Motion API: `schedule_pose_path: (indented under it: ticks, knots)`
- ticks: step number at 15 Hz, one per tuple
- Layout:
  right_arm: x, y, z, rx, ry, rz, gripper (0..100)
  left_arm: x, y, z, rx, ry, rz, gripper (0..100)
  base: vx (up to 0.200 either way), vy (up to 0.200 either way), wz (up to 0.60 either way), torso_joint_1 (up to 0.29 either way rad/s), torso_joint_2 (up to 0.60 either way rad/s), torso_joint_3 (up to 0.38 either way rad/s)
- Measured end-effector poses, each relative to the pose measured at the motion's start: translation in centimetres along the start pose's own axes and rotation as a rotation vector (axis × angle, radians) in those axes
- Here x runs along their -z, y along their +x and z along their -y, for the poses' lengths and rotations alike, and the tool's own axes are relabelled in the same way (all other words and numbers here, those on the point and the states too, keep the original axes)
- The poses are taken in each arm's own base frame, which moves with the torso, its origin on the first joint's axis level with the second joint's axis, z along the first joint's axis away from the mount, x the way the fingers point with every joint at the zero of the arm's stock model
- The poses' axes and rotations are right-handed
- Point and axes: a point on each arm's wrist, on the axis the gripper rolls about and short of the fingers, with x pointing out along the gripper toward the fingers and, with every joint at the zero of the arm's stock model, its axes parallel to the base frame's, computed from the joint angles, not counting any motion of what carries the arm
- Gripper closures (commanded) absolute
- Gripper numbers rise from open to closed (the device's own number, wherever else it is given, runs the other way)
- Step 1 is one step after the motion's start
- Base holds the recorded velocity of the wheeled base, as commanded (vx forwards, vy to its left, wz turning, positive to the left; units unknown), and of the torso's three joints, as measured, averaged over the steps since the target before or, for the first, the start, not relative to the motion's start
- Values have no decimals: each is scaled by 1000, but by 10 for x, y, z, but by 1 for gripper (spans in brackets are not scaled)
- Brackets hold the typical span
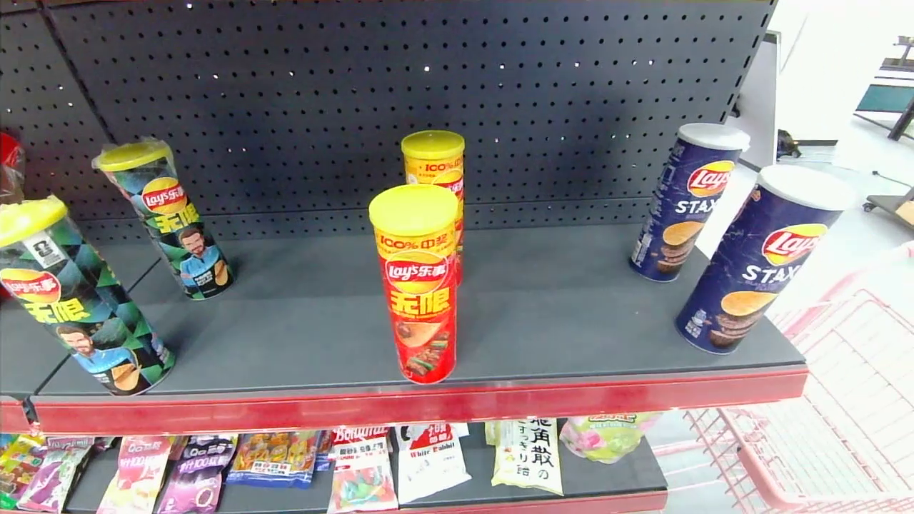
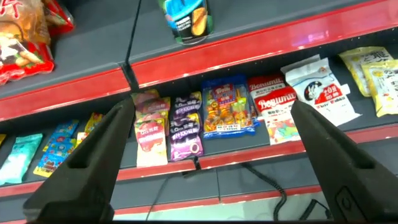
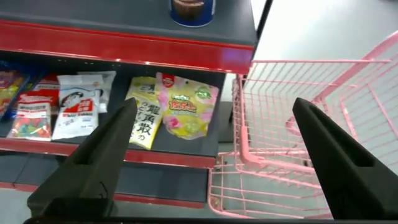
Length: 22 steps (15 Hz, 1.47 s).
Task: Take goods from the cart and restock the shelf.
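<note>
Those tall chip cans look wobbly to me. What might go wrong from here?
The front red can stands right at the shelf lip; a bump could tip it off. The nearest blue can sits by the shelf's right front corner, beside the pink cart, equally exposed. The left gripper and right gripper, both open, are below that shelf, so arms coming up must pass the lip closely.

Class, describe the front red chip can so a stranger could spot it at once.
Find the grey upper shelf with the red front edge. At its middle stand two yellow-lidded red cans. The front red can is nearest the edge, partly hiding the rear red can.
</note>
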Motion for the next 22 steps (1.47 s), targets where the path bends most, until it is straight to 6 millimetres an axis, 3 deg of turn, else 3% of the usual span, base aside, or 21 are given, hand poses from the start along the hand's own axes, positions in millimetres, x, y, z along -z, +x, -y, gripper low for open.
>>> schedule_pose_path:
  ticks: [5, 10, 12, 14, 16, 17, 19, 22]
  knots:
    - [18, -5, 1, 130, 37, 26, 0, 3, 4, 0, -45, -18, -5, 0, 0, 0, 0, 0, 0, 0]
    - [32, 0, 1, 270, 45, -39, 0, 27, 20, 10, -196, -163, -104, 0, 0, 0, 0, 0, 0, 0]
    - [33, 1, -1, 290, 51, -61, 0, 32, 22, 13, -156, -196, -85, 0, 0, 0, 0, 0, 0, 0]
    - [34, 0, -4, 260, 64, -39, 0, 22, 28, 14, -82, -202, 106, 0, 0, 0, 0, 0, 0, 0]
    - [36, -4, -8, 114, 60, 41, 0, 27, 38, 20, 63, -152, 243, 0, 0, 0, 0, 0, 0, 0]
    - [38, -5, -8, 124, 65, 58, 0, 33, 41, 22, 71, -145, 233, 0, 0, 0, 0, 0, 0, 0]
    - [39, -6, -7, 156, 64, 83, 0, 39, 42, 22, -15, -169, 222, 0, 0, 0, 0, 0, 0, 0]
    - [37, -4, -7, 132, 60, 202, 0, 44, 42, 20, -136, -352, 209, 0, 0, 0, 0, 0, 0, 0]
